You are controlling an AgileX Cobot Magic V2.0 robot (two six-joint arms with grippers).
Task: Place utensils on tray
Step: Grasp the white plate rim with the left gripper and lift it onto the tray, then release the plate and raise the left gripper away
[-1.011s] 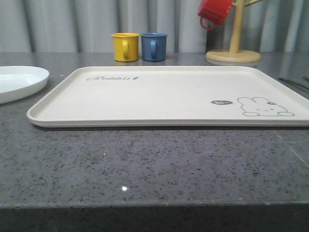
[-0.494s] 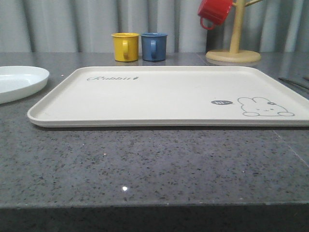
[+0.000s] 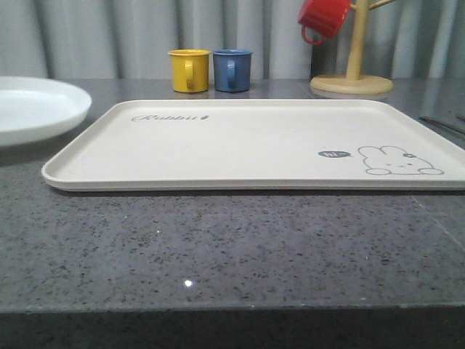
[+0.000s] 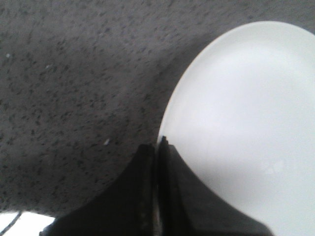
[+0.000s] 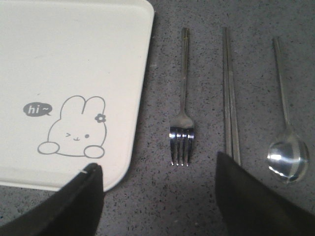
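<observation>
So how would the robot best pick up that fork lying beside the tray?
Probably by the slim straight handle, coming down from above with the fingers either side of it. The fork lies flat on the counter, apart from the tray and the chopsticks, so the open right gripper has room there.

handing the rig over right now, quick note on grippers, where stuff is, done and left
Left gripper: jaws shut on the rim of the plate, which is off the counter, left of the tray.
Right gripper: jaws open, holding nothing, above the tray's rabbit corner and the cutlery.
Fork, chopsticks and spoon lie side by side on the counter right of the tray.
Done: nothing on the tray yet.
Left: set the plate down on it, then all three utensils.
</observation>
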